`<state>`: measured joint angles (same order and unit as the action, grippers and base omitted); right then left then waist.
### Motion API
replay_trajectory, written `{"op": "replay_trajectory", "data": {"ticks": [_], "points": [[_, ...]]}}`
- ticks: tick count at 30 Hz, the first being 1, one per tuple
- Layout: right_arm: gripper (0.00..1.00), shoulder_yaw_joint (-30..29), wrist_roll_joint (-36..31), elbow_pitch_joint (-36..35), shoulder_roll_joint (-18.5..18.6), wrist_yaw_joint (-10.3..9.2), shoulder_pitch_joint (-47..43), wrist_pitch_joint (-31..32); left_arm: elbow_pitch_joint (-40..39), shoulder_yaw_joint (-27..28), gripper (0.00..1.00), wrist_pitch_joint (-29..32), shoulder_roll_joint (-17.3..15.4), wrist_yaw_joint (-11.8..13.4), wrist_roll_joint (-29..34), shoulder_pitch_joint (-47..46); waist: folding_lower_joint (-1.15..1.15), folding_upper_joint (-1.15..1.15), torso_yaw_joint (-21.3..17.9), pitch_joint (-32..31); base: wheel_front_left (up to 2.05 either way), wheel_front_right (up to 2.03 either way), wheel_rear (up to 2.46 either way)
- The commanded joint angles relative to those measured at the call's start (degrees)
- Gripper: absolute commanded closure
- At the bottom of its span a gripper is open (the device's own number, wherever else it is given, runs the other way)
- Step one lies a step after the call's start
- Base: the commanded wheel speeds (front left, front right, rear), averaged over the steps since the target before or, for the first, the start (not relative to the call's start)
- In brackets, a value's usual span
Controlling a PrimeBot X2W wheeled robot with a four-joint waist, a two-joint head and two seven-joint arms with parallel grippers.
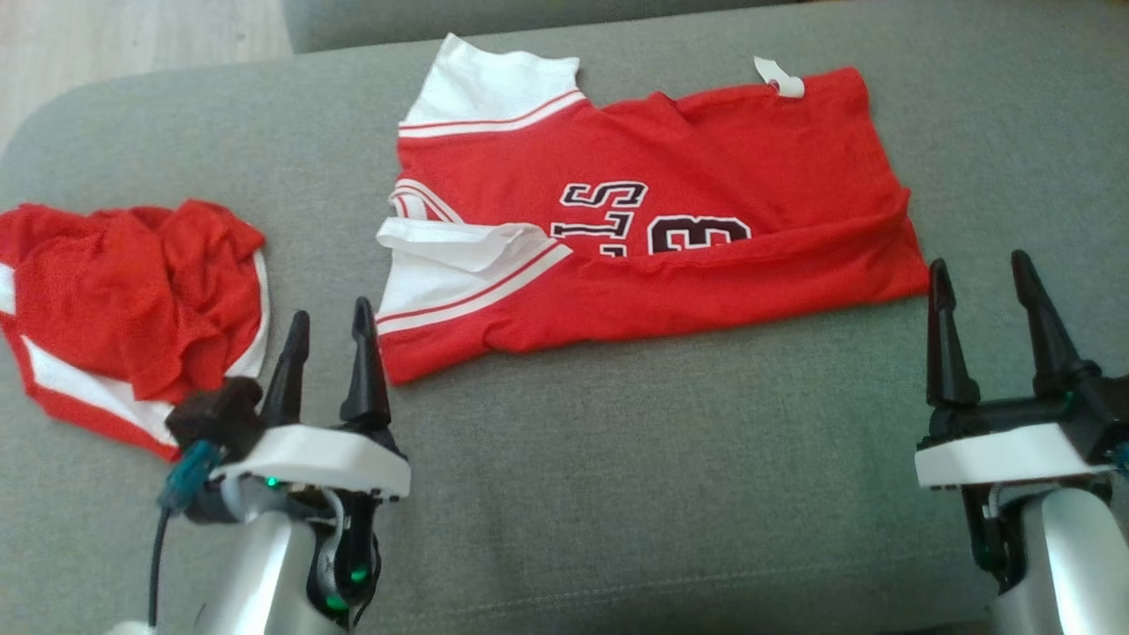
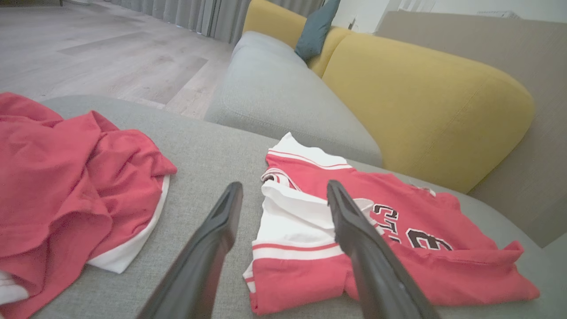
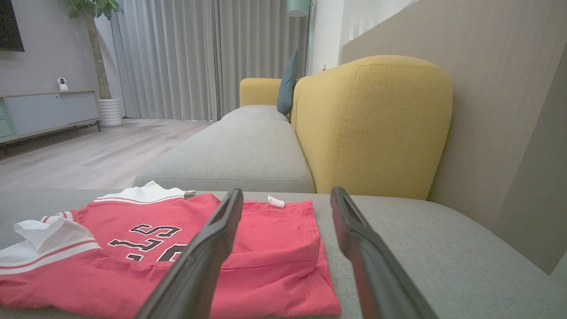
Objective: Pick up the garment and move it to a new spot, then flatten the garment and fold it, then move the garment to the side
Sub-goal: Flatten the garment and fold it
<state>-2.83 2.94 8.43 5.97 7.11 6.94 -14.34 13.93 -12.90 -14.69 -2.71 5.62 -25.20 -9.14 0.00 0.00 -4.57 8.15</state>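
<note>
Both grippers hover low over the grey seat (image 1: 661, 459), and both are spread wide with nothing between the fingers. The red jersey (image 1: 670, 220) lies across the far middle of the seat. It's folded lengthwise, its near part turned up over the black numbers so they're half covered. White sleeve panels with red stripes sit at its left end, and there's a small white tag (image 1: 781, 78) at its far right corner.

The left gripper (image 1: 331, 313) stands at the near left of the seat, fingertips just beside the jersey's near-left corner. In the left wrist view its right finger crosses in front of the white sleeve, though whether it touches the cloth is hard to say. The right gripper (image 1: 979, 265) stands at the near right, tips just off the jersey's right end, over bare seat.

Over at the seat's left edge lies a crumpled red garment (image 1: 123, 300), white-trimmed, apart from the jersey, with the left gripper between the two.
</note>
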Motion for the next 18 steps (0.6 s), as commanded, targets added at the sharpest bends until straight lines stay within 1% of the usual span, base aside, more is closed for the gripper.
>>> {"op": "replay_trajectory", "data": {"ticks": [1,3,6,8,11,12,15,18], "points": [[0.00,1.0,-0.4,-2.4,0.3,0.37,2.3,-0.2,-0.5,1.1,0.00,-0.3,-0.2,0.5,0.0,-3.4,0.00,0.00,-0.7,0.9,0.00,0.00,0.00],[0.00,0.9,-0.2,-2.6,0.4,0.37,2.4,0.2,1.6,0.9,0.00,-0.3,-0.2,0.9,-0.4,-4.8,0.00,0.00,-1.0,1.6,0.00,0.00,0.00],[0.00,1.1,0.2,-3.2,0.8,0.37,2.7,0.8,5.6,0.6,0.00,-0.3,-0.2,2.2,0.8,-6.8,0.00,0.00,-1.4,2.7,0.00,0.00,0.00],[0.00,1.3,0.5,-3.5,1.2,0.37,3.1,1.0,9.3,0.1,0.00,-0.3,-0.2,2.7,1.2,-7.9,0.00,0.00,-1.6,3.3,0.00,0.00,0.00],[0.00,1.1,0.8,-3.9,1.6,0.37,3.5,1.3,14.5,0.4,0.00,-0.3,-0.2,4.3,1.9,-9.8,0.00,0.00,-2.0,3.7,0.00,0.00,0.00],[0.00,1.0,0.9,-3.9,1.6,0.37,3.5,1.6,17.4,0.3,0.00,-0.2,-0.3,4.9,2.2,-10.8,0.00,0.00,-2.3,3.7,0.00,0.00,0.00],[0.00,0.9,0.9,-3.9,1.5,0.37,3.6,2.0,21.0,-0.4,0.00,1.3,-0.3,4.3,2.1,-12.0,0.00,0.00,-2.6,3.9,0.00,0.00,0.00],[0.00,1.0,0.8,-3.8,1.4,0.37,3.7,2.1,23.7,-1.5,0.00,3.2,-0.5,3.1,2.1,-13.2,0.00,0.00,-2.9,4.1,0.00,0.00,0.00]]}}
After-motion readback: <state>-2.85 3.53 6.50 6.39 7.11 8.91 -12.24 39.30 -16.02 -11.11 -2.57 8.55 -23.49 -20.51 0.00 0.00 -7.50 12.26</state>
